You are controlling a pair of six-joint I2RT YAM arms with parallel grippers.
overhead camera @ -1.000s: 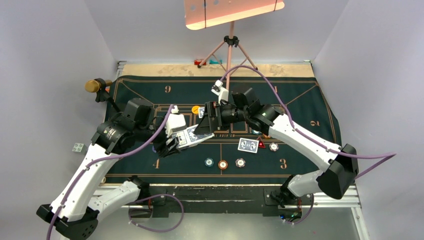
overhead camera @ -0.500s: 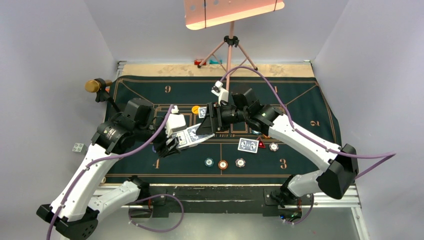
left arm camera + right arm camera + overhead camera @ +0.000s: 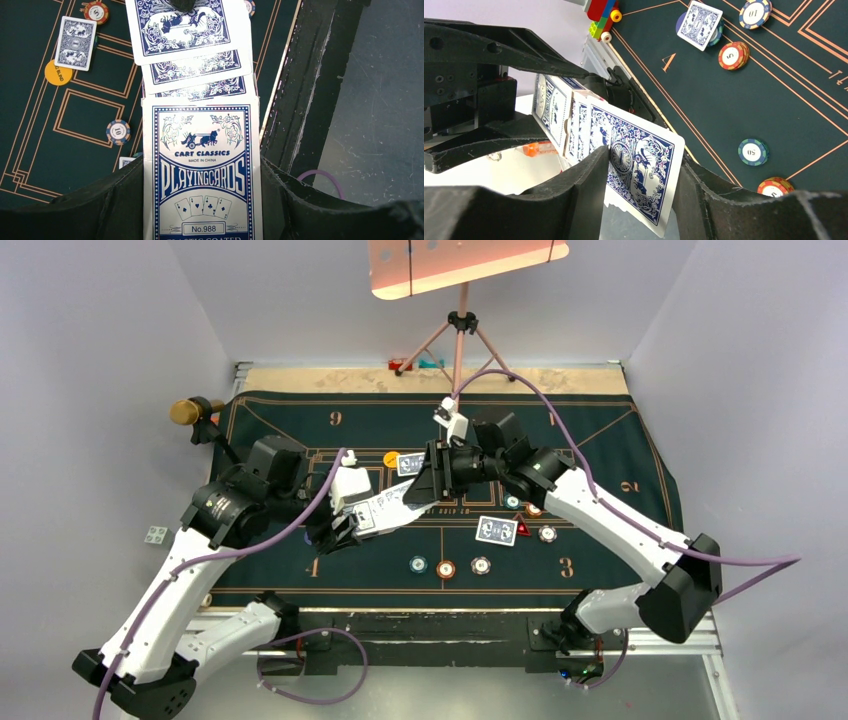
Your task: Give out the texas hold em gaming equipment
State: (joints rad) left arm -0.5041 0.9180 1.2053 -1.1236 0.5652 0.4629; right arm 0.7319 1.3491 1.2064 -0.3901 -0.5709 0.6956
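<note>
Green felt mat (image 3: 620, 440) (gold-lined), tripod (image 3: 460, 335), toy bricks (image 3: 600, 17)

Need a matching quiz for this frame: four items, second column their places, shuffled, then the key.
1. card box
2. top card
3. yellow disc
4. red triangle

A. between a face-down card and a white chip
B. in the left hand
C. beside the far card on the mat
D. between the fingers of the right hand

Pairs: 1-B, 2-D, 3-C, 4-A
</note>
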